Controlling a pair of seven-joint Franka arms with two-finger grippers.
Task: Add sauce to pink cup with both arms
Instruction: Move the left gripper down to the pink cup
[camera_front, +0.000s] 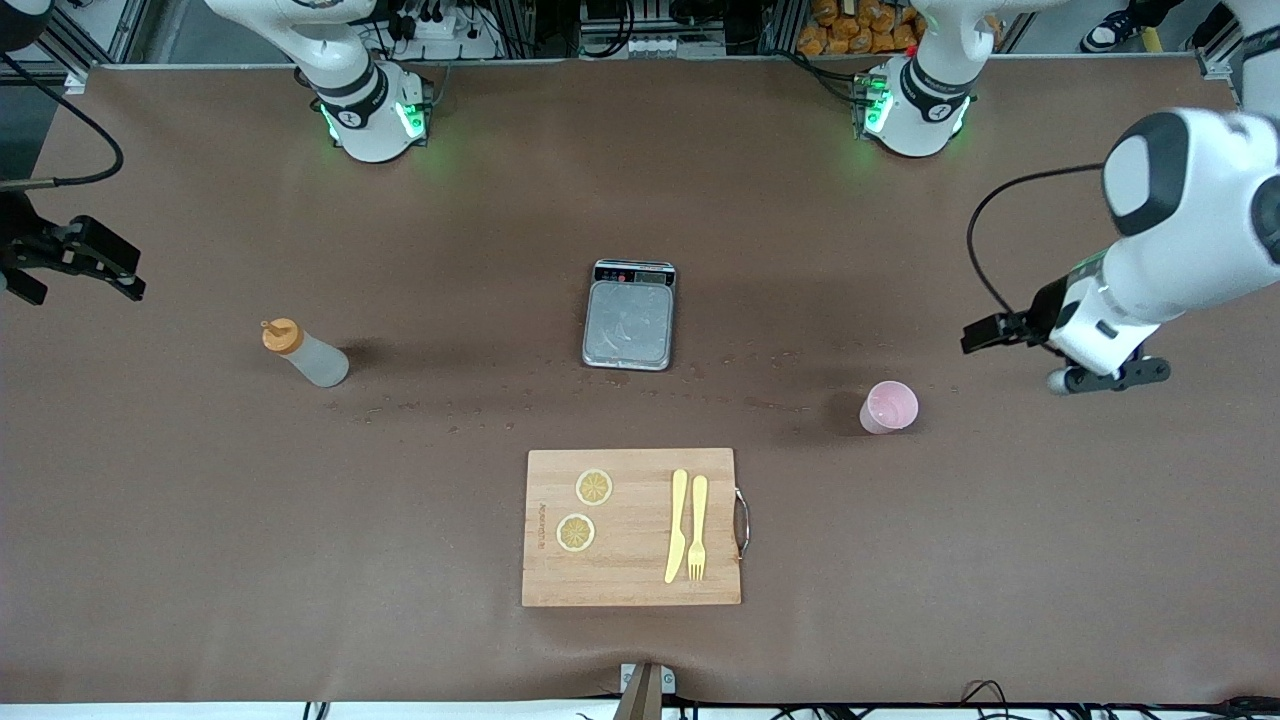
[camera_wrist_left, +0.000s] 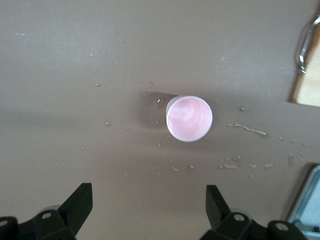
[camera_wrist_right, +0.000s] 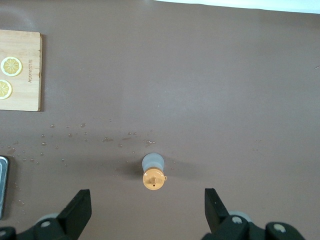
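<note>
Front cam: high, across the table, facing the arm bases, takes in the whole brown table. Left wrist cam: looks straight down, close over the pink cup, which front cam shares. Right wrist cam: straight down, higher up, over the sauce; shares it and a corner of the cutting board with front cam.

My two arms are glossy white with rounded shells and dark grey joint caps. Green lights glow at both bases, each ringed by a black band. Black cables loop off the wrists. The left pincer and right pincer are black, with blunt wedge fingers and small round silver fasteners.
</note>
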